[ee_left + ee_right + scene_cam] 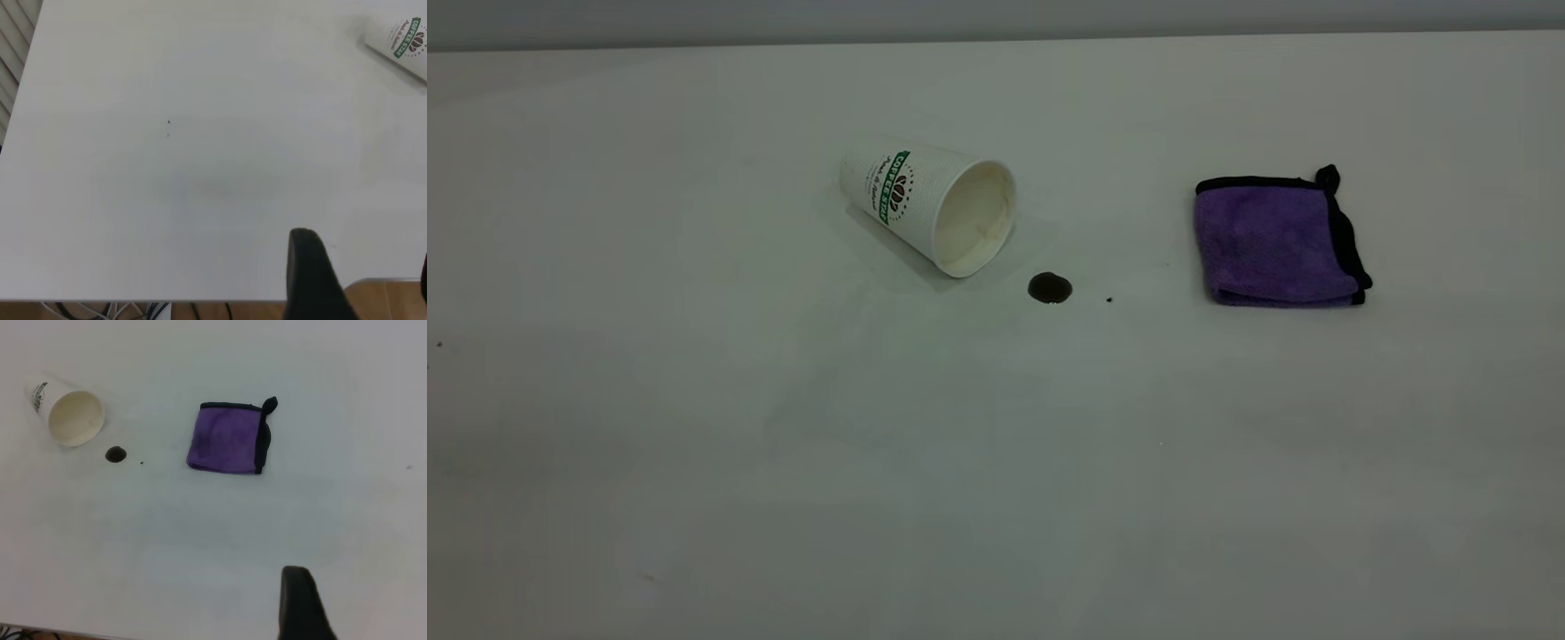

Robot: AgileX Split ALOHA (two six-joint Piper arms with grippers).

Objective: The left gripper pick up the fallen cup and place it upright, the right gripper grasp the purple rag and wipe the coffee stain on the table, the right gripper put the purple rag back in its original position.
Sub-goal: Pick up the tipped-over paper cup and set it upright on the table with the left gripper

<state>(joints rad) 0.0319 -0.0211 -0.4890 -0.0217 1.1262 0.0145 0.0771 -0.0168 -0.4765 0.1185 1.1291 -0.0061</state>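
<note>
Exterior view: paper cup (929, 206) lying on its side on white table (694, 462), mouth toward coffee stain (1049, 288) just beside it; folded purple rag (1279, 240) well apart to the right; tiny dark speck (1109, 300) between stain and rag.
Left wrist view: both black fingers (312, 277) of left gripper visible, one just at the right edge, spread apart; cup far off.
Right wrist view: one right gripper finger (301, 605), state unclear; rag, stain, cup ahead.

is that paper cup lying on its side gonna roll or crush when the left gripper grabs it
The cup lies on its round side on the table, so a nudge would likely make it roll, probably in a curve since it tapers. It looks empty and thin-walled, so probably light and easy to dent at the open rim.
</note>
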